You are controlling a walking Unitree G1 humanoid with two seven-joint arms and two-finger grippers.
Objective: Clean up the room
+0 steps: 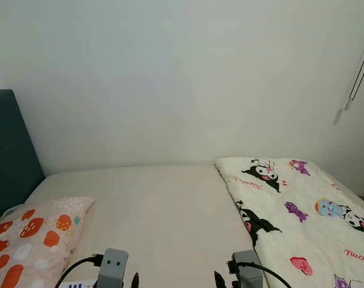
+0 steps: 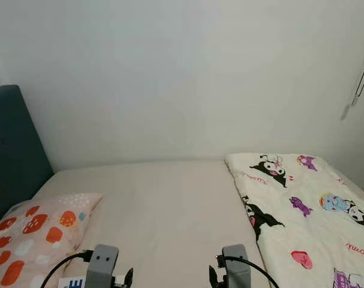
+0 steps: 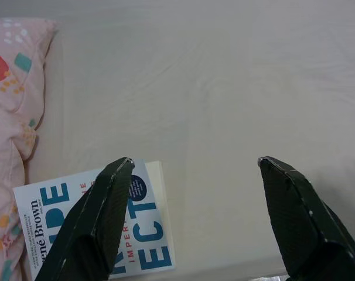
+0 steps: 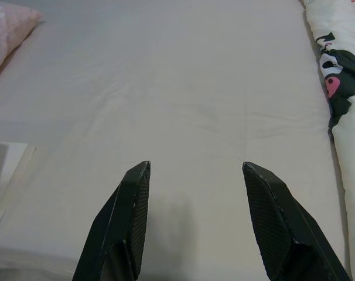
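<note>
A white book with blue lettering (image 3: 139, 228) lies flat on the cream bed sheet (image 1: 158, 210) near the bed's front edge, beside a pink spotted pillow (image 1: 32, 240). My left gripper (image 3: 192, 167) hangs open just above the sheet, one finger (image 3: 98, 216) over the book's cover. Over bare sheet to its right, my right gripper (image 4: 195, 170) is open with nothing between its fingers. Both wrists (image 1: 113, 267) show at the bottom edge of the head views.
A cartoon-printed duvet (image 1: 296, 216) lies flat along the right side of the bed. A dark teal headboard (image 1: 8, 150) stands at the left. A plain white wall (image 1: 182, 78) backs the bed, and a cord (image 1: 356, 78) hangs at the right.
</note>
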